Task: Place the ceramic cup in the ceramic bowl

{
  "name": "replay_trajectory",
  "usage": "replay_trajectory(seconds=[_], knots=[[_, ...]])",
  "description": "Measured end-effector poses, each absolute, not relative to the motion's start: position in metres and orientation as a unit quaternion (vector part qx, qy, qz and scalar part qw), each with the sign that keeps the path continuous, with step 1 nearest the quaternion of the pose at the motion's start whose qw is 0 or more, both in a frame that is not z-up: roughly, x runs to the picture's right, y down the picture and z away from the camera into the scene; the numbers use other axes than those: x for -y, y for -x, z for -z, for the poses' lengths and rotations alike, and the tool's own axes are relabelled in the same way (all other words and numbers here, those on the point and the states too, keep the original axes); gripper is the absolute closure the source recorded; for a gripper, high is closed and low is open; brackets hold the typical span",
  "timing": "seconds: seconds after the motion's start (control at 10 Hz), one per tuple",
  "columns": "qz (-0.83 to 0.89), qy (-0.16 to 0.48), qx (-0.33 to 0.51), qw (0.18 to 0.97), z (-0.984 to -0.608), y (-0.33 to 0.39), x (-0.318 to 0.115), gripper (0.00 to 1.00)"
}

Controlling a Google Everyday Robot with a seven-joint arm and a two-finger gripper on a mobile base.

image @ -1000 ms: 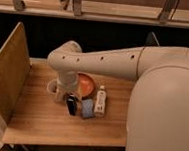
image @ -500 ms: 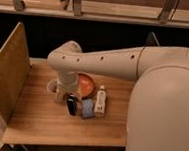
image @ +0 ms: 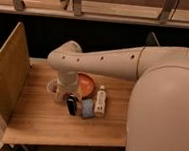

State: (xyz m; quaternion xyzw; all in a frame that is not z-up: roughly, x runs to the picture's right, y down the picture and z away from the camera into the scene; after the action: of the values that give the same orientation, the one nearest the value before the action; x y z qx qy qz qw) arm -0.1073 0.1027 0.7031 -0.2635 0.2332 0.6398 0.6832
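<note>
**Wooden table (image: 37, 127): gripper (image: 62, 93) raised beside ceramic cup (image: 51, 87)**

The cup stood on the wood, near the orange-red ceramic bowl (image: 87, 84) and left of it. The gripper hung between cup and bowl, just beside the cup. It was part open.

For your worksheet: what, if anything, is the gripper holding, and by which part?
Nothing: the gripper is raised beside the ceramic cup, part open and empty.
</note>
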Motion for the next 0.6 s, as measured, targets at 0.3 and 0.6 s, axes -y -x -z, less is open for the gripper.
replay_trajectory(seconds=[0.3,0.6], knots=[[-0.64,0.258,-0.229,0.687,-0.702,0.105,-0.099,0.35],[-0.643,0.22,-0.2,0.706,-0.701,0.086,-0.07,0.35]])
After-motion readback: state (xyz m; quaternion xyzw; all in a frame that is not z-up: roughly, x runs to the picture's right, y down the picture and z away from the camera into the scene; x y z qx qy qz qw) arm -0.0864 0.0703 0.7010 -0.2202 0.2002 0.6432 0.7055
